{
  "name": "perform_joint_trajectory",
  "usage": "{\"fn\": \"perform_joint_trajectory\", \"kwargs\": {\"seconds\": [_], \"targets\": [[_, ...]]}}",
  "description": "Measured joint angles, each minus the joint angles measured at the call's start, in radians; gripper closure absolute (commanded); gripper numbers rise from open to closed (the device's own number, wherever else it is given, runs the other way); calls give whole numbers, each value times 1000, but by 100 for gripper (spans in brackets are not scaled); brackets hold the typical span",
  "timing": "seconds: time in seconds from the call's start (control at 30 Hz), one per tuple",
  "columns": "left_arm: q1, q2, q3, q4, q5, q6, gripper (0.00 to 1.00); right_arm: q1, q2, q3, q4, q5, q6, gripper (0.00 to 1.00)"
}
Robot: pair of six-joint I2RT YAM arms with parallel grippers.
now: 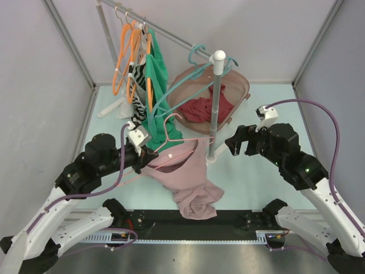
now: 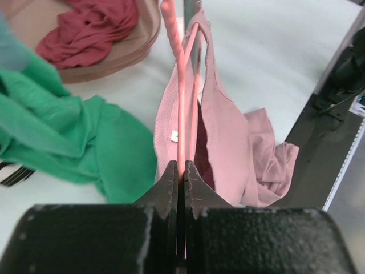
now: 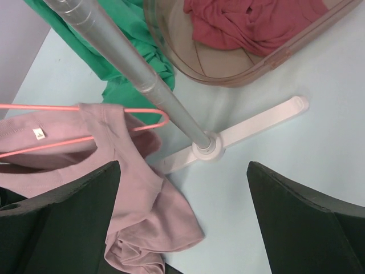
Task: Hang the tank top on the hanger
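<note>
The tank top (image 1: 191,171) sags just left of the rack pole (image 1: 214,108), one shoulder on the hanger (image 2: 181,125) pinched by the left gripper (image 1: 149,154); the right gripper (image 1: 238,145), spread wide right of the pole, could tug it off.

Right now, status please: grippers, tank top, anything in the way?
Left gripper shut on pink hanger. Right gripper open, empty. Tank top partly on hanger, rest on table. Rack pole beside hanger end.
</note>
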Motion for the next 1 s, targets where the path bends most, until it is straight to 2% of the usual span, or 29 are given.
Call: {"fn": "perform_joint_trajectory", "kwargs": {"seconds": [0.17, 0.37, 1.0], "targets": [[1, 8, 75, -121, -114, -2, 100, -29, -18, 0, -13, -18, -4, 2], [1, 57, 167, -174, -201, -10, 100, -37, -22, 0, -19, -35, -5, 2], [1, 253, 362, -96, -61, -27, 100, -69, -42, -4, -26, -64, -20, 2]]}}
